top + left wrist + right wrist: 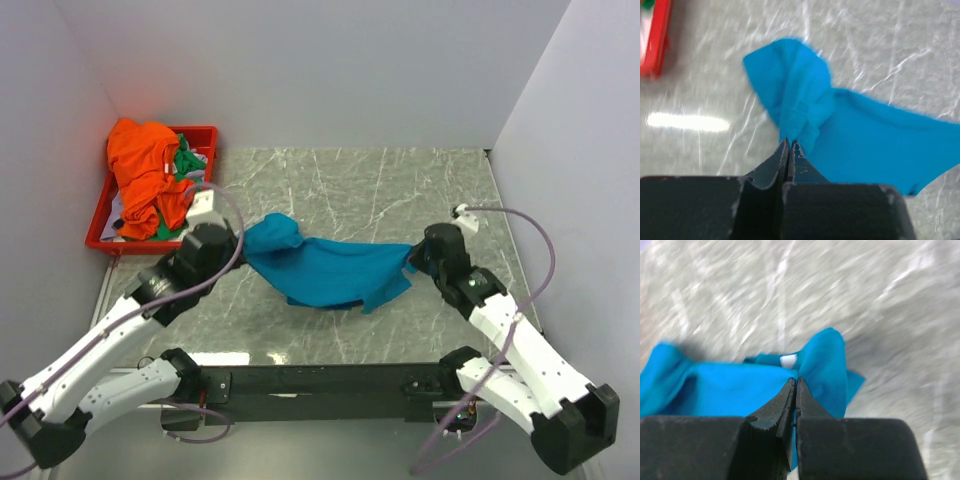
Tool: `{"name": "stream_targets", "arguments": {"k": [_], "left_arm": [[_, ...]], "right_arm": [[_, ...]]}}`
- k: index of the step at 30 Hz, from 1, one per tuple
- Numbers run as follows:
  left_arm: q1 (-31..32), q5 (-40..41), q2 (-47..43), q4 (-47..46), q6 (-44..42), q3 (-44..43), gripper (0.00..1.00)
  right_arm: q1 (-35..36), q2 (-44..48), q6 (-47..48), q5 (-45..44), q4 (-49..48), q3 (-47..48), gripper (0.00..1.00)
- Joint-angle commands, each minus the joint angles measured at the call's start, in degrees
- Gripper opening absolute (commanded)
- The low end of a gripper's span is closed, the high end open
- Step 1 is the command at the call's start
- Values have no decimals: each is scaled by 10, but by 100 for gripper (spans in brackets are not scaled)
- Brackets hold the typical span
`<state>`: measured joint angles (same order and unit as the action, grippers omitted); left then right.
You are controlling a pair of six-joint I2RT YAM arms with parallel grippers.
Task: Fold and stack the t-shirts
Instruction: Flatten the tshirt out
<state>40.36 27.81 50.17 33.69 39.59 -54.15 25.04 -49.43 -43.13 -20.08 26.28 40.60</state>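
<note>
The teal-blue t-shirt (330,270) hangs stretched between my two grippers over the middle of the marble table. My left gripper (243,250) is shut on its left end, where the cloth bunches (800,107) just past the fingertips (789,142). My right gripper (414,258) is shut on its right end; the cloth (730,390) runs left from the tips (795,381), with a white label beside them. The orange t-shirt (145,170) and the green t-shirt (186,160) lie heaped in the red tray at the back left.
The red plastic tray (205,135) sits in the back left corner against the white wall; its edge shows in the left wrist view (655,40). White walls close the table on three sides. The arm bases and a black rail run along the near edge.
</note>
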Motion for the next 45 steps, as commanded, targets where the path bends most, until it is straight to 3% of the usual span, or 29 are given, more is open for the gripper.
{"name": "stream_targets", "arguments": {"k": [1,3,5,6,9,12,14,24,30,36,37,38,40,41,44,45], "left_arm": [[0,-4,-61,-3,89,74,1],[-1,-13,-82,-8,129,122,0],[0,-22,-106,-20,161,166,1],[0,-25,-113,-31,169,180,1],[0,-27,-127,-42,204,219,1],[0,-29,-133,-54,220,237,1],[0,-18,-133,-51,227,239,1],[0,8,-135,-58,235,238,1],[0,14,-136,-61,225,236,1],[0,32,-143,-46,212,221,1],[0,38,-146,-42,211,218,1],[-1,40,-148,-41,208,217,1],[0,40,-150,-40,203,215,1],[0,40,-150,-39,201,215,1],[0,46,-149,-30,196,211,1],[-1,49,-149,-28,196,210,1]], "right_arm": [[-62,-63,57,19,0,50,0],[-75,-98,67,20,3,83,0],[-89,-146,80,28,2,107,8],[-93,-160,84,40,0,113,22],[-97,-195,92,55,3,131,50],[-97,-175,79,55,-2,100,58],[-100,-142,68,52,-3,58,58],[-112,-4,5,61,-39,-131,51],[-120,-75,12,53,-69,-91,57],[-124,-152,11,53,-96,-54,55],[-123,-171,12,53,-103,-45,52],[-123,-180,13,56,-105,-40,40],[-124,-202,16,64,-107,-24,26],[-123,-207,17,65,-104,-16,12],[-123,-216,30,66,-92,13,0],[-123,-218,40,65,-82,23,0]]}}
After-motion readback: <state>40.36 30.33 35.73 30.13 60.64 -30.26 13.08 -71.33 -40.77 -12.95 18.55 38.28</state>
